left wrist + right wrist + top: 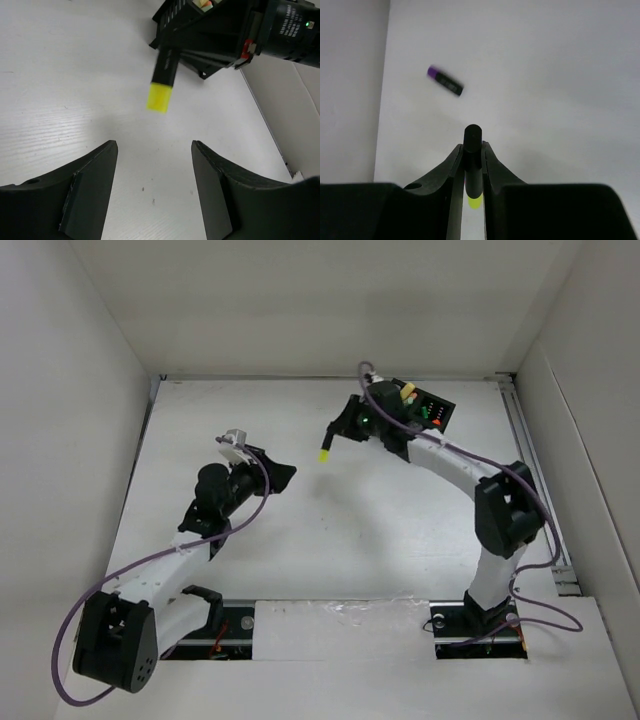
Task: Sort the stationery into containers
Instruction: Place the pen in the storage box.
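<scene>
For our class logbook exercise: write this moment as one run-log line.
right hand: shut on yellow highlighter | left hand: open, empty | purple marker: on table

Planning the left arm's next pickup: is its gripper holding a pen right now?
No, the left gripper is open with only bare table between its jaws; the yellow highlighter is clamped in the right gripper.

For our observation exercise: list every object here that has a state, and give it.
Yellow-capped black highlighter pen: gripped, off the table.
Right gripper: shut on it.
Left gripper: open, empty.
Purple-capped black highlighter pen: lying on table.
Black compartmented organiser box: holding pens.
</scene>
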Controlling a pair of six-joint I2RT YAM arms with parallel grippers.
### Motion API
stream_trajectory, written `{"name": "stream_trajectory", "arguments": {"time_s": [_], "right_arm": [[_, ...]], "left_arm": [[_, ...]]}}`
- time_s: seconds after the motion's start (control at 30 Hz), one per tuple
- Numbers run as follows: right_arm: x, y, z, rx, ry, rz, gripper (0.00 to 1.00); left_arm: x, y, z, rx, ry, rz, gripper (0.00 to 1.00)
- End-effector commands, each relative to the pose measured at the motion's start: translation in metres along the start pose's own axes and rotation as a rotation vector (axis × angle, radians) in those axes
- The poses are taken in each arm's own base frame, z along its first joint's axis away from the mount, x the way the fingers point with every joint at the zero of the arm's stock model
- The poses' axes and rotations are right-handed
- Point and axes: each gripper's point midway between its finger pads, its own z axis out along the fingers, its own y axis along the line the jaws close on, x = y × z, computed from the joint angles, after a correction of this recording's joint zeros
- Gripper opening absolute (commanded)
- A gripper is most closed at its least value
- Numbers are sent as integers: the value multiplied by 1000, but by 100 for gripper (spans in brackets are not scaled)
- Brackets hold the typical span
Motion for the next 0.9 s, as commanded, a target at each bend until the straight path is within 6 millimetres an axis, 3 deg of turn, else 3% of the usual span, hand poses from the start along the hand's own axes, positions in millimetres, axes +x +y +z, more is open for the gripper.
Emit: {"name": "stream_trajectory", "arguments": {"time_s": [0.0,0.03,0.07,0.13,0.17,0.2,0.3,0.33,0.4,0.47,0.53,0.77,0.87], "right_arm": [[-96,-23,-61,93,-313,83,0],[-108,-33,-72,131,-366,104,0],[-133,-63,-91,239,-476,130,0],[-157,-90,-124,347,-613,181,0],[-166,-106,-138,405,-671,206,0],[-181,-135,-161,503,-763,243,0],[-198,-172,-189,611,-877,308,0],[-208,-184,-200,646,-916,321,0],[-212,-206,-202,715,-942,334,0],[-216,-228,-202,764,-948,347,0],[-218,-238,-204,801,-956,342,0],[-217,-251,-196,903,-965,298,0],[-213,-240,-183,898,-951,275,9]], "left_arm": [[-18,2,-1,-47,-72,-21,58],[-18,6,-1,-70,-78,-33,58],[-21,14,-1,-111,-96,-36,59],[-24,23,3,-168,-96,-55,59],[-17,37,6,-232,-74,-75,59],[-17,41,9,-249,-73,-77,59],[-4,61,18,-326,-46,-132,59],[-8,61,23,-326,-47,-132,59],[1,78,27,-404,-21,-152,57],[-2,86,29,-447,-37,-158,56],[-3,100,26,-507,-53,-156,56],[-9,121,25,-631,-82,-151,56],[-8,133,29,-689,-71,-145,56]]}}
